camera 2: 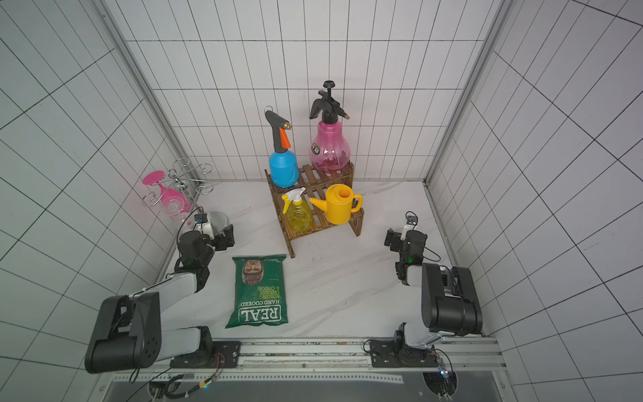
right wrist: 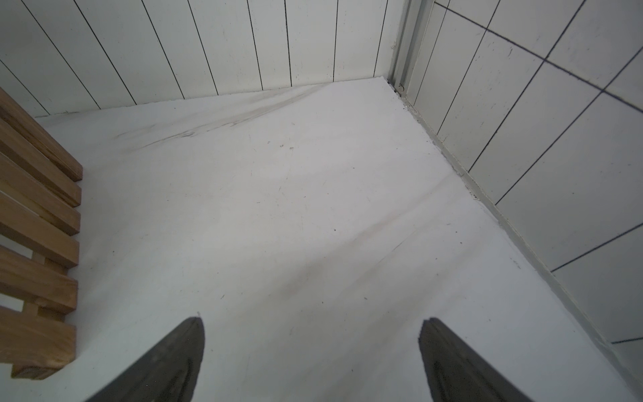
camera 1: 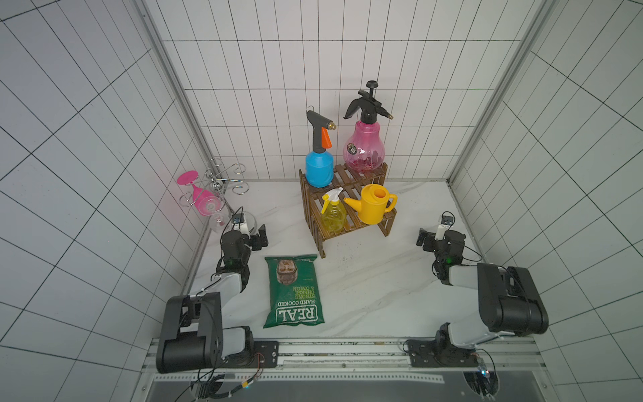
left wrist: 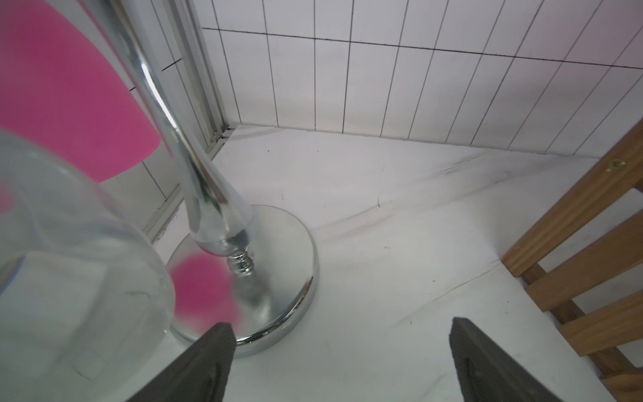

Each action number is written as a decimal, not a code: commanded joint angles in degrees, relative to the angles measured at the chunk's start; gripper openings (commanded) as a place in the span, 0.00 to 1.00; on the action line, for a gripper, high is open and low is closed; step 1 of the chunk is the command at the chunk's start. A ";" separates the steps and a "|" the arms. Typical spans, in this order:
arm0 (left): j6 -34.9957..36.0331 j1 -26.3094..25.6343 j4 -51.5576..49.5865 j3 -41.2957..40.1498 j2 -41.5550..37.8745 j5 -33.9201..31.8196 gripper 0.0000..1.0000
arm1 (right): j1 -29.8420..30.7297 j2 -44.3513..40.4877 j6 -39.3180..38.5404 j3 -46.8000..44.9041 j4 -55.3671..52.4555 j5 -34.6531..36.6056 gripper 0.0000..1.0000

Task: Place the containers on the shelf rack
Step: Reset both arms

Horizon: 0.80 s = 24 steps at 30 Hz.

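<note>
In both top views the brown slatted shelf rack (camera 1: 348, 175) (camera 2: 313, 174) stands at the back middle. Its upper tier bears the blue sprayer (camera 1: 319, 170) (camera 2: 283, 170) and the pink bulbous sprayer (camera 1: 364, 148) (camera 2: 330, 149). On the lower tier stand the small yellow spray bottle (camera 1: 333, 215) (camera 2: 298, 217) and the yellow watering can (camera 1: 374, 205) (camera 2: 339, 207). My left gripper (camera 1: 259, 236) (left wrist: 341, 327) hangs open and empty, left of the rack. My right gripper (camera 1: 425, 240) (right wrist: 313, 323) is open and empty, right of the rack. Rack slats (left wrist: 591, 243) (right wrist: 38, 215) edge both wrist views.
A green crisp bag (camera 1: 294, 290) lies flat at the front between the arms. The chrome wire glass holder (camera 1: 222, 177) stands at the back left with a pink glass (camera 1: 200, 195) hanging on it. Its round base (left wrist: 278, 278) and a clear glass (left wrist: 69, 278) sit close to my left fingers.
</note>
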 commanded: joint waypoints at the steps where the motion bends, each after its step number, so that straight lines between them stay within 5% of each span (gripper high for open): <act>1: 0.61 -0.02 -1.59 -0.25 -0.81 -1.70 0.98 | 0.18 -0.18 -0.62 0.26 -0.30 -0.49 0.99; 3: 1.51 -0.60 -8.81 1.36 -3.00 -2.22 0.98 | 0.18 -0.18 -0.62 0.21 -0.26 -0.51 0.99; 7: -2.29 1.59 -5.08 -1.84 -5.16 -3.45 0.98 | 0.10 -0.18 -0.57 0.27 -0.25 -0.58 0.99; 16: -3.31 6.29 4.22 -0.84 1.42 8.49 0.98 | 0.06 -0.18 -0.53 0.27 -0.35 -0.64 0.99; 20: -3.50 6.16 1.03 3.85 5.51 13.03 0.98 | -0.05 -0.05 -0.53 0.30 -0.35 -0.84 0.99; 22: -4.94 5.73 11.10 0.69 6.77 17.79 0.97 | -0.07 -0.09 -0.54 0.32 -0.34 -0.86 0.99; 24: -2.26 1.61 12.54 0.35 8.70 13.43 0.98 | -0.04 -0.09 -0.53 0.29 -0.34 -0.86 0.99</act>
